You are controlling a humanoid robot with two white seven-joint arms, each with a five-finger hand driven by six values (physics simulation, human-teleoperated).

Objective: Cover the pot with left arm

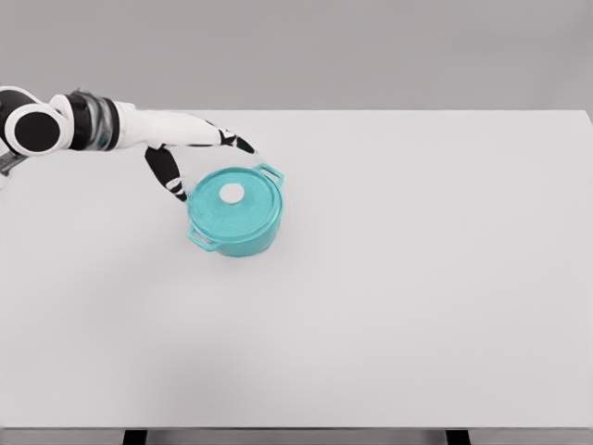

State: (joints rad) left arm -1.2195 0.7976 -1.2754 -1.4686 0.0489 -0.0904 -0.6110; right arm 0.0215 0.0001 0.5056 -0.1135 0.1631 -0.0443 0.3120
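The fingers (233,141) of the left hand (190,148) are spread wide and hold nothing: the black-tipped upper ones reach out toward three o'clock, while the thumb (170,173) hangs down toward five o'clock, its tip just beside the pot's upper-left rim. Whether the thumb tip touches the rim cannot be told. The hand sits at about ten o'clock from the pot, close to it, and none of the fingers wraps any part of it.

The teal pot (236,211) stands upright on the surface (417,278), left of centre and in the upper half of the view. Its lid (232,197), the same teal, lies flat on top and covers the opening, with a small white knob (232,193) in the middle. One loop handle (271,172) sticks out at roughly one o'clock, the other (203,241) at about seven o'clock.

The left arm (83,125), white with dark joint bands, comes in from the left edge at about nine o'clock and runs nearly level toward the pot. The pale grey surface spreads out around everything, with a plain grey backdrop at twelve o'clock.
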